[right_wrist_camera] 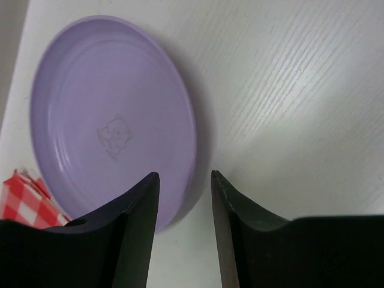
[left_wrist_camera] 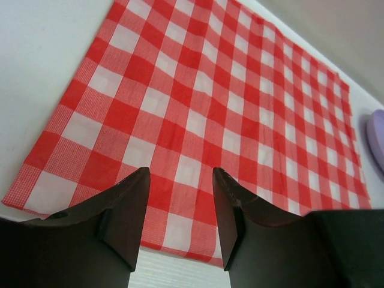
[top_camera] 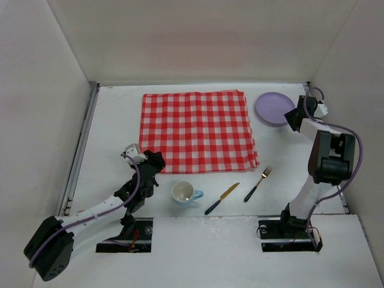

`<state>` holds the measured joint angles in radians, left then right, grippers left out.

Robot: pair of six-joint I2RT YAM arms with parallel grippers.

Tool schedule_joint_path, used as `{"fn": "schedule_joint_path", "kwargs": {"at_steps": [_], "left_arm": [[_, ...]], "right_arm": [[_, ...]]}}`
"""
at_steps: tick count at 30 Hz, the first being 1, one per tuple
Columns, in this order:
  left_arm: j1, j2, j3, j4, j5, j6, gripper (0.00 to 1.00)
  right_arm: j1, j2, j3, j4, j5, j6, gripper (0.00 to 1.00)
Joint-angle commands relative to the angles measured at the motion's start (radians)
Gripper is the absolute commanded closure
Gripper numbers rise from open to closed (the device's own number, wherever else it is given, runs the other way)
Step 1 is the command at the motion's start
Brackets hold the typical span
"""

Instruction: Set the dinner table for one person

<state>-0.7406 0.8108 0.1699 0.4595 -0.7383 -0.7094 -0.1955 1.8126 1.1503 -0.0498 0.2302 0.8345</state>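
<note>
**Fig.** We see the dinner table (top_camera: 114,120) spreading beneath and all round the checked cloth (top_camera: 197,131). At the cloth's near left corner we find the left gripper (left_wrist_camera: 180,174), its fingers apart and empty. Just off the cloth's near edge lie a cup (top_camera: 185,192), a knife (top_camera: 221,198) and a fork (top_camera: 258,183). Beside the cloth's far right corner sits a purple plate (top_camera: 273,108). Over the plate's rim we find the right gripper (right_wrist_camera: 183,177), its fingers likewise apart.

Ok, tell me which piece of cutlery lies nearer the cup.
The knife, just right of the cup; the fork lies farther right.
</note>
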Motion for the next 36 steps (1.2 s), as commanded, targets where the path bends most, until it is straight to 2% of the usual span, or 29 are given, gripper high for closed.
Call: {"fn": "schedule_joint_path", "kwargs": {"at_steps": [1, 6, 13, 17, 20, 23, 26, 30, 36], "left_arm": [[0.0, -0.004, -0.006, 0.131, -0.021, 0.008, 0.56], [0.016, 0.001, -0.012, 0.131, -0.021, -0.01, 0.55], [0.043, 0.027, -0.013, 0.131, -0.021, -0.027, 0.54], [0.054, 0.044, -0.013, 0.131, -0.021, -0.036, 0.54], [0.056, 0.048, -0.013, 0.131, -0.021, -0.039, 0.54], [0.06, 0.057, -0.012, 0.131, -0.021, -0.047, 0.54], [0.063, 0.062, -0.013, 0.131, -0.018, -0.056, 0.54], [0.066, 0.079, -0.01, 0.139, -0.013, -0.058, 0.54], [0.086, 0.07, -0.018, 0.139, -0.012, -0.058, 0.54]], "right_arm": [[-0.002, 0.053, 0.097, -0.033, -0.019, 0.002, 0.54], [-0.002, 0.143, 0.195, -0.09, -0.028, -0.002, 0.58], [-0.005, 0.252, 0.295, -0.162, -0.077, -0.002, 0.7], [-0.005, 0.257, 0.284, -0.148, -0.091, 0.015, 0.9], [-0.015, 0.188, 0.234, -0.092, -0.083, 0.028, 0.97], [-0.022, 0.044, 0.166, 0.005, -0.095, 0.037, 0.99], [-0.009, -0.103, 0.154, 0.027, -0.097, -0.001, 0.98], [0.141, -0.183, 0.184, -0.016, -0.155, -0.078, 0.97], [0.458, -0.105, 0.166, -0.03, -0.175, -0.121, 0.97]]}}
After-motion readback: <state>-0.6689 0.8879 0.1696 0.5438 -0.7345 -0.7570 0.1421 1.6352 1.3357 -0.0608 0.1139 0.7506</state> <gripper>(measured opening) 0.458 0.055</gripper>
